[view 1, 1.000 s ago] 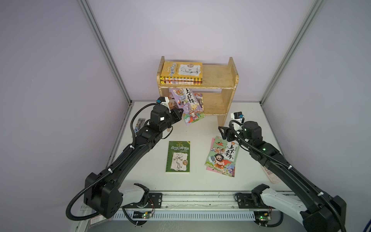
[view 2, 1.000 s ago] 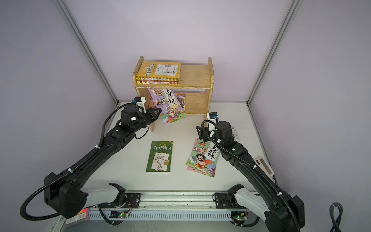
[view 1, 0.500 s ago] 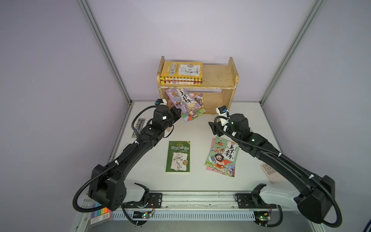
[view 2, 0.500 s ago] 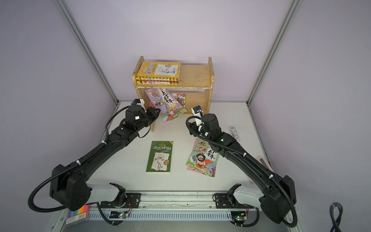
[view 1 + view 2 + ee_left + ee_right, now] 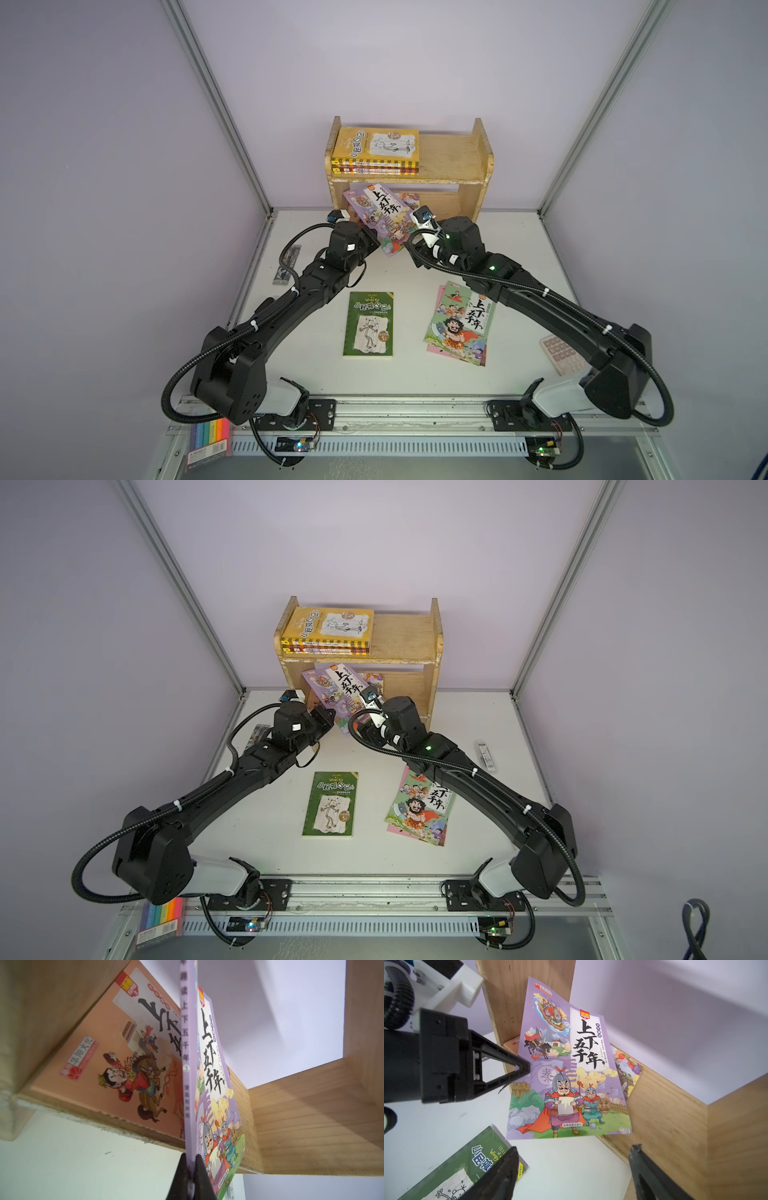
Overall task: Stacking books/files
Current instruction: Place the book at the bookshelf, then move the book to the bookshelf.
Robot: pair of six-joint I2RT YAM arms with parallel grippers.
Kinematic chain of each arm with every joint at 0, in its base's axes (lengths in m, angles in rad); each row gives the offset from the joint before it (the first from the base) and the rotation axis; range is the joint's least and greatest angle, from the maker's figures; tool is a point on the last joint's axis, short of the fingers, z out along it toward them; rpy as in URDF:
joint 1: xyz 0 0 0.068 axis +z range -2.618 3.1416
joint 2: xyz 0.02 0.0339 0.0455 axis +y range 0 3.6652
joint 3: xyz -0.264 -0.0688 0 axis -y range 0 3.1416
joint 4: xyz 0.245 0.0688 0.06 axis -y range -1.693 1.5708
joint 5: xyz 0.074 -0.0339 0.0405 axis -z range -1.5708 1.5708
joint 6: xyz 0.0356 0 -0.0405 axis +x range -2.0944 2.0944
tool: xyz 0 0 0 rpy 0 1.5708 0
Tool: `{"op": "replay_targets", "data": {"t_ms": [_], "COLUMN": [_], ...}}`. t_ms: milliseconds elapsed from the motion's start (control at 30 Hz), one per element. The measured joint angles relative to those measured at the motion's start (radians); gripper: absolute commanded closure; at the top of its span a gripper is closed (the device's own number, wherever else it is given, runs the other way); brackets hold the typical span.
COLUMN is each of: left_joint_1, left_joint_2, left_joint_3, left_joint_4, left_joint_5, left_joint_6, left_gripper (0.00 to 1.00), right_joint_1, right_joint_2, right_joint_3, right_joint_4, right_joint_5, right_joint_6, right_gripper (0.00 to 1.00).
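**A:** What is different from one second ago?

**B:** The right arm was over the cartoon book [image 5: 461,324] on the table [image 5: 415,382]. Now it has gone to the shelf [image 5: 453,158], and the right gripper [image 5: 574,1148] stands just before the purple book [image 5: 566,1076]. Its jaws have opened more. They are wide, and nothing is between them.

**A:** And the left gripper?

**B:** The left gripper [image 5: 191,1159] is pinched tight on the spine edge of the purple book, same as before. The book hangs slanted at the mouth of the lower compartment and is not yet lying inside.

**A:** What does this mean for the task?

**B:** I think the right arm comes to help. Perhaps it will take or push the free edge, so that the book goes in flat.

**A:** What is in the shelf?

**B:** On the top board the yellow book [image 5: 376,145] lies on a red book [image 5: 374,170], at one end. In the lower compartment the orange book [image 5: 116,1059] lies flat, partly behind the purple one.

**A:** And outside it?

**B:** The green book [image 5: 369,324] and the cartoon book, with a pink book [image 5: 436,351] under it, are on the table and not stacked.
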Motion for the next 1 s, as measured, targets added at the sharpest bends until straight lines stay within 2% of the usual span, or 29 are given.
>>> {"op": "replay_targets", "data": {"t_ms": [133,433,667,1000], "left_joint_1": [-0.001,0.001,0.002,0.041], "left_joint_2": [0.008,0.006,-0.082,-0.292], "left_joint_3": [-0.001,-0.008,-0.057,-0.154], "left_joint_4": [0.000,0.000,-0.014,-0.110], "left_joint_5": [-0.015,-0.018,-0.034,-0.149], "left_joint_6": [0.000,0.000,0.011,0.063], "left_gripper": [0.77,0.66,0.59,0.54], "right_joint_1": [0.005,0.033,0.069,0.114], "right_joint_2": [0.047,0.137,0.222,0.351], "right_joint_3": [0.034,0.119,0.209,0.313], "right_joint_4": [-0.027,-0.053,-0.075,-0.120], "right_joint_5": [-0.021,-0.063,-0.062,0.103], "right_joint_6": [-0.021,-0.059,-0.083,-0.134], "right_gripper": [0.15,0.15,0.15,0.13]}}
